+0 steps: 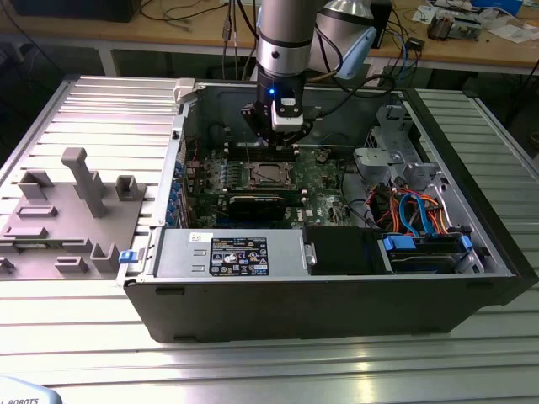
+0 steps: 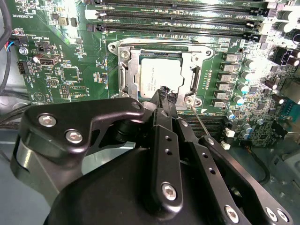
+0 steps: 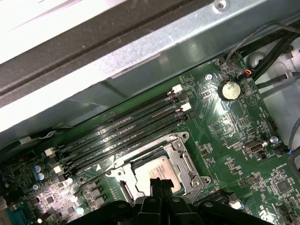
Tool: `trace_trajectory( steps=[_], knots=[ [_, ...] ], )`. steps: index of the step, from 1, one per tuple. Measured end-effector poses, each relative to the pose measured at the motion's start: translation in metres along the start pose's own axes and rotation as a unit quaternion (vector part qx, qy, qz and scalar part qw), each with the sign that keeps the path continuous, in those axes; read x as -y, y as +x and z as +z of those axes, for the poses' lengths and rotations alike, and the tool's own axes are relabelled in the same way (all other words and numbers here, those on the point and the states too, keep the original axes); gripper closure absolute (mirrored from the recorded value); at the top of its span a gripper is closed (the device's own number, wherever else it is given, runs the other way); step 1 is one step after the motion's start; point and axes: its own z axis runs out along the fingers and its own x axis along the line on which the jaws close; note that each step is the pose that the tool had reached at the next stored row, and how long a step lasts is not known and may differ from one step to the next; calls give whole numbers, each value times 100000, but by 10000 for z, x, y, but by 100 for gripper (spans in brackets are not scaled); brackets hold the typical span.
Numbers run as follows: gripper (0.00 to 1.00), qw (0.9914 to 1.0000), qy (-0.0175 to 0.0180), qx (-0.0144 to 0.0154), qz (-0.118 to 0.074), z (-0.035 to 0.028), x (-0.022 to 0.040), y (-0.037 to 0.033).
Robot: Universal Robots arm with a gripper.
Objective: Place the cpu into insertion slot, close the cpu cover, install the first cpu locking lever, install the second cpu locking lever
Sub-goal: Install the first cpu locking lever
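Fingers pinched together, above one cpu; one cpu cover lowered around it

In the exterior view the light is even and falls from above. It lays a soft sheen on the ribbed metal worktop, while the inside of the computer case sits darker and a small blue lamp glows on the arm. In the second wrist view hard glare burns out patches of the green circuit board and whitens the cpu, and the black pincer lies in shadow. In the first wrist view the case wall is washed white and the coin battery glints.
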Motion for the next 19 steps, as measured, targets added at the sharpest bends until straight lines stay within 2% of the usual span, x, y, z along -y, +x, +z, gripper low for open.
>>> trace_trajectory(
  steps=[19],
  knots=[
    [89,99998,5,7,-696,0,0,0]
  ],
)
